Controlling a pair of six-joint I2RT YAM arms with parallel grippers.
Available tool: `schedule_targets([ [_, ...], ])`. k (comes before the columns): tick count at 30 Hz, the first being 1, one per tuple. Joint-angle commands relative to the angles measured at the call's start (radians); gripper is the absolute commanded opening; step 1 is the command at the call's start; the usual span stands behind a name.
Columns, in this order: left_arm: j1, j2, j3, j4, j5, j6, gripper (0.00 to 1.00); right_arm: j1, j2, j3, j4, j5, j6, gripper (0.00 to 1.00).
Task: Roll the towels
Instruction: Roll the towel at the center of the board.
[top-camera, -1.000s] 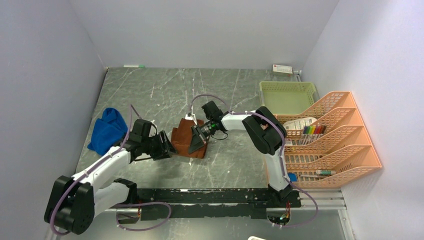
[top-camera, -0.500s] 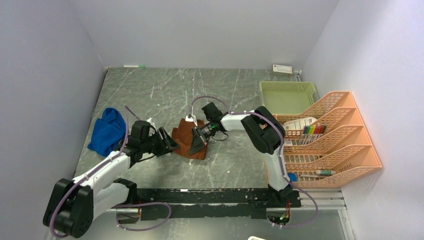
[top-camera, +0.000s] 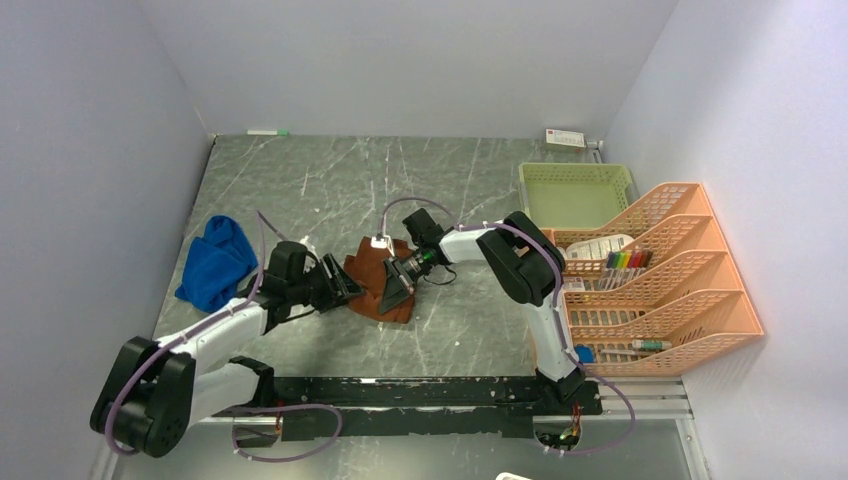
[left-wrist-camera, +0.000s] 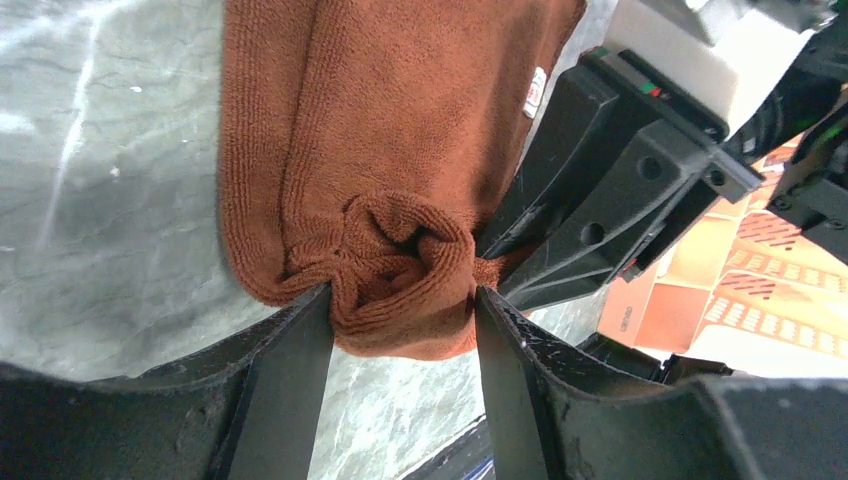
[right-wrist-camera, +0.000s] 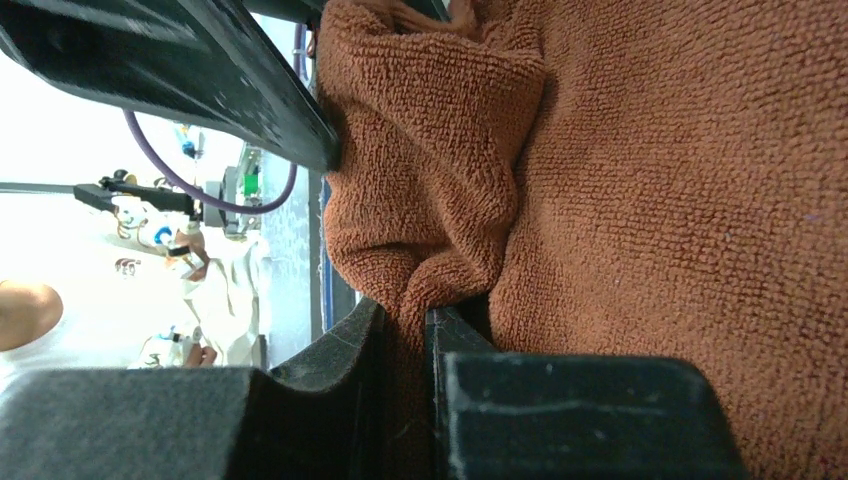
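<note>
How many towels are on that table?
2. The rust-brown towel lies centrally, gripped by the left end effector and the right end effector; the blue towel sits bunched near the left edge of the table. None seems hidden.

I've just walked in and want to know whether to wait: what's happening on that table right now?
Both arms are working on the rust-brown towel in the middle of the table. The right gripper pinches a fold of it, and the left gripper clasps its bunched, partly rolled end. The roll is not finished. The blue towel lies crumpled at the left side, untouched.
</note>
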Motion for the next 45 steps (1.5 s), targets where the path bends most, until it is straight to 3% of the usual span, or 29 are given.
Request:
schedule_targets([
  [1, -0.048, 0.070, 0.001, 0.103, 0.021, 0.008, 0.63, 0.000, 0.014, 0.020, -0.025, -0.001, -0.008, 0.09],
  [5, -0.087, 0.113, 0.007, 0.139, 0.010, 0.017, 0.61, 0.000, 0.017, 0.028, -0.048, 0.003, -0.018, 0.10],
  [6, -0.092, 0.121, 0.009, 0.140, 0.008, 0.019, 0.56, 0.000, 0.017, 0.031, -0.052, 0.004, -0.018, 0.10],
  [7, -0.095, 0.125, 0.008, 0.140, 0.006, 0.020, 0.46, 0.000, 0.015, 0.033, -0.057, 0.009, -0.019, 0.10],
  [9, -0.095, 0.119, 0.007, 0.120, -0.008, 0.018, 0.10, 0.000, 0.003, 0.040, -0.080, 0.032, -0.029, 0.20],
  [11, -0.094, 0.099, 0.012, 0.066, -0.029, 0.017, 0.07, -0.006, -0.037, 0.054, -0.118, 0.109, -0.068, 0.42],
  [12, -0.094, 0.084, 0.020, 0.029, -0.051, 0.023, 0.07, -0.012, -0.070, 0.051, -0.122, 0.173, -0.079, 0.46],
  [14, -0.093, 0.052, 0.045, -0.079, -0.099, 0.041, 0.07, -0.026, -0.165, 0.039, -0.117, 0.363, -0.090, 0.51],
  [17, -0.094, 0.028, 0.089, -0.195, -0.156, 0.055, 0.07, 0.016, -0.347, 0.014, -0.109, 0.773, -0.181, 0.61],
  [20, -0.094, 0.048, 0.143, -0.275, -0.177, 0.065, 0.07, 0.192, -0.514, -0.088, -0.004, 1.168, -0.400, 0.76],
  [23, -0.093, 0.082, 0.166, -0.295, -0.172, 0.069, 0.07, 0.322, -0.599, -0.191, 0.073, 1.352, -0.567, 0.77],
  [27, -0.091, 0.131, 0.174, -0.275, -0.142, 0.062, 0.07, 0.433, -0.669, -0.338, 0.204, 1.372, -0.687, 0.77],
  [31, -0.088, 0.158, 0.163, -0.240, -0.108, 0.053, 0.07, 0.488, -0.652, -0.383, 0.244, 1.391, -0.718, 0.75],
  [38, -0.085, 0.162, 0.148, -0.225, -0.085, 0.054, 0.07, 0.508, -0.559, -0.361, 0.256, 1.334, -0.720, 0.69],
  [45, -0.071, 0.155, 0.141, -0.234, -0.094, 0.052, 0.07, 0.507, -0.497, -0.300, 0.227, 1.163, -0.636, 0.65],
])
